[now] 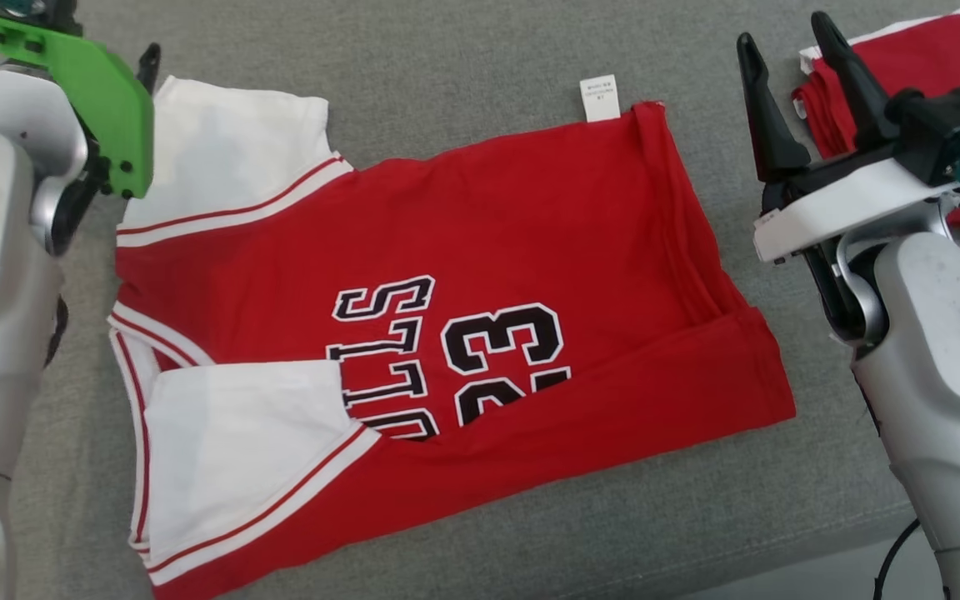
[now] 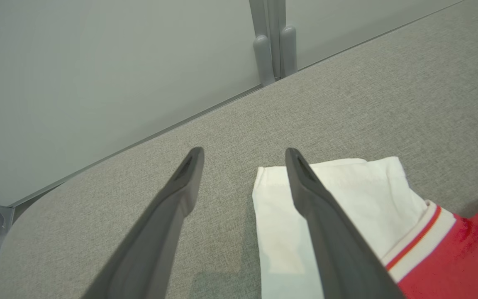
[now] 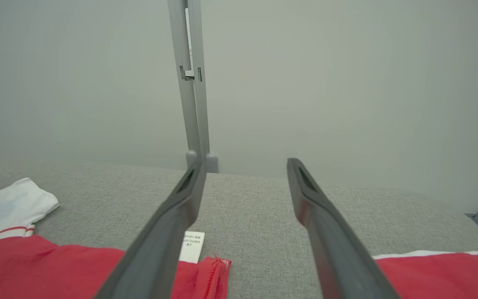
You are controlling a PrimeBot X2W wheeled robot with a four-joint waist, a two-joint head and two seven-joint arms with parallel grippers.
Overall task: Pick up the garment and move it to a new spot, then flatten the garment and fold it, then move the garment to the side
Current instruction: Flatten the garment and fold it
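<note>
**Jersey part-folded, both hands open and clear of it**

The red jersey (image 1: pixel 447 333) lies spread across the middle of the grey cloth-topped bench (image 1: pixel 447 50), with its neck end toward the robot's left and its hem toward the right. Its near long edge looks turned over onto the front, cutting the lettering and the number 23 in half. I'd say one fold is in and more are due. A white care label (image 1: pixel 599 98) pokes out at the far edge. The far sleeve (image 1: pixel 230 150) and near sleeve (image 1: pixel 238 450) are white with red trim.

The jersey looks light, limp and apt to sag or slide. It's best pinched at corners or along the doubled edge, both layers together.

The left hand (image 2: pixel 243 155) hovers by the far sleeve's end, spread wide and holding nothing. The right hand (image 1: pixel 784 33), equally wide and empty, hangs off the hem end. It is near a second red garment (image 1: pixel 922 67) folded at the far right.
</note>
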